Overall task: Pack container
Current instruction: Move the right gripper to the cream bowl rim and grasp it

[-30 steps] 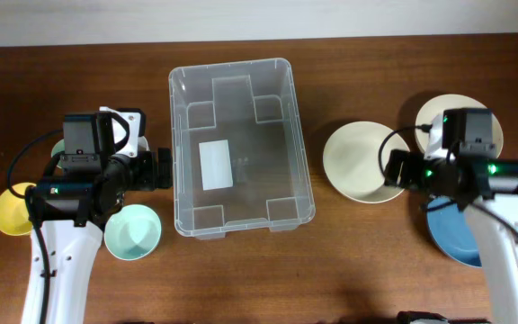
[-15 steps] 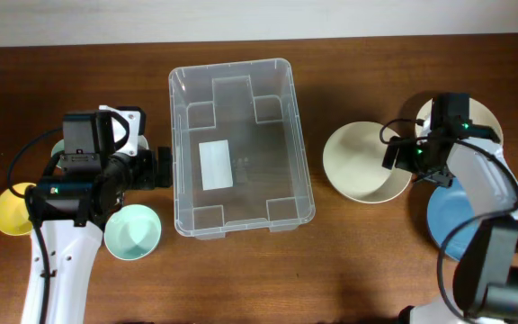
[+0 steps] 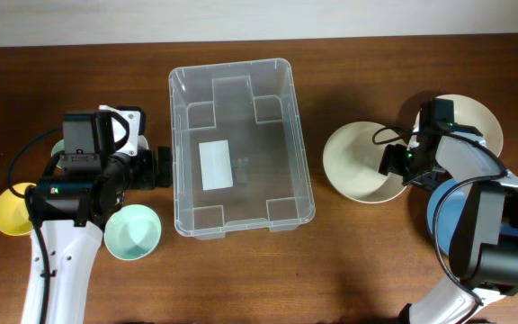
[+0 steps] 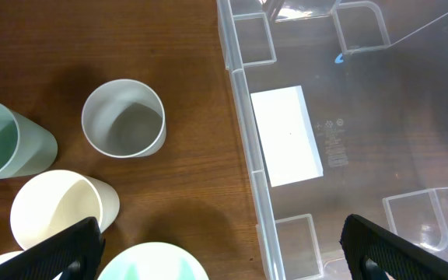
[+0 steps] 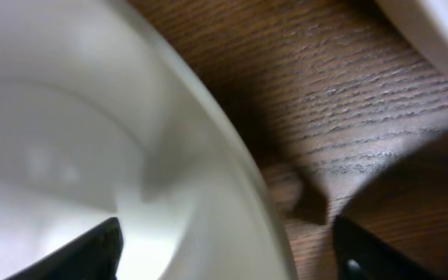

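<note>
Nothing packed yet: the large clear rectangular plastic container (image 3: 259, 171) is empty. At 3 o'clock, the right gripper (image 3: 392, 163), closing, straddles the rim of the cream round bowl (image 3: 356, 162). At 9 o'clock, the left gripper (image 3: 162, 168) is released.

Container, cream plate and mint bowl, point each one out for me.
container (image 3: 259, 180), overhead view, bare part of its clear floor.
cream plate (image 3: 353, 162), overhead view, middle of its face.
mint bowl (image 3: 133, 231), overhead view, inside bottom.
</note>
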Robot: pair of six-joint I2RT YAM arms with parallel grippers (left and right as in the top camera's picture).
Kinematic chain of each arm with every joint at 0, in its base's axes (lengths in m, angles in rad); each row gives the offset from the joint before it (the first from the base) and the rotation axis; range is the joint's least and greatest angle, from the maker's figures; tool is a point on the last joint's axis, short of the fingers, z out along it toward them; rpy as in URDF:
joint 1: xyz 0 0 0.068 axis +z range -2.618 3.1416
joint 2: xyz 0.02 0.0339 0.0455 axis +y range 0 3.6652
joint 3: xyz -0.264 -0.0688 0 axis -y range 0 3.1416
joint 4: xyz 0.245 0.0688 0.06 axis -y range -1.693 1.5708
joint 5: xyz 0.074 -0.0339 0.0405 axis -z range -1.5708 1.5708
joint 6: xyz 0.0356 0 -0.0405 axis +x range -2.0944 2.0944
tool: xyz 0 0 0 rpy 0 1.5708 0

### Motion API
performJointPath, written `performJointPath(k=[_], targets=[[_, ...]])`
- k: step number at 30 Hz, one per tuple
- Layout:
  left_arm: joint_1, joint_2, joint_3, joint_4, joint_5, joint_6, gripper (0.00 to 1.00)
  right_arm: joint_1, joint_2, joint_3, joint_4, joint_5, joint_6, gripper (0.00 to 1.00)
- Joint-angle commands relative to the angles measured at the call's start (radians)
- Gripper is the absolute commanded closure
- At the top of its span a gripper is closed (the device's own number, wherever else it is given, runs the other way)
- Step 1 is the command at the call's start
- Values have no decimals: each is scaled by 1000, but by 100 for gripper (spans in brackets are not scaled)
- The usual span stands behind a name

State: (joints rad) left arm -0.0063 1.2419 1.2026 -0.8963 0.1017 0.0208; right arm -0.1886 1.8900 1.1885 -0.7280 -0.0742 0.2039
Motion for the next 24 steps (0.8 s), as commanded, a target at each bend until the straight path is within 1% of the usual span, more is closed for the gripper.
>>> performJointPath(k=[1,2,6,8,10,11,24], targets=[[0,2,23,2,11,-6,1,-3,10,13,3,-5,0,36],[0,2,23,2,11,-6,1,-3,10,12,3,-5,0,41],[0,2,23,2,11,-6,1,-3,10,12,2,-5,0,55],[0,2,23,2,11,-6,1,-3,10,12,0,-5,0,58],[0,2,23,2,11,-6,1,-3,10,12,-1,-5,0,65],[0,2,23,2,11,-6,1,-3,10,12,-1,-5,0,66],[0,2,23,2,11,-6,1,-3,15,-12,11,-5,0,66]])
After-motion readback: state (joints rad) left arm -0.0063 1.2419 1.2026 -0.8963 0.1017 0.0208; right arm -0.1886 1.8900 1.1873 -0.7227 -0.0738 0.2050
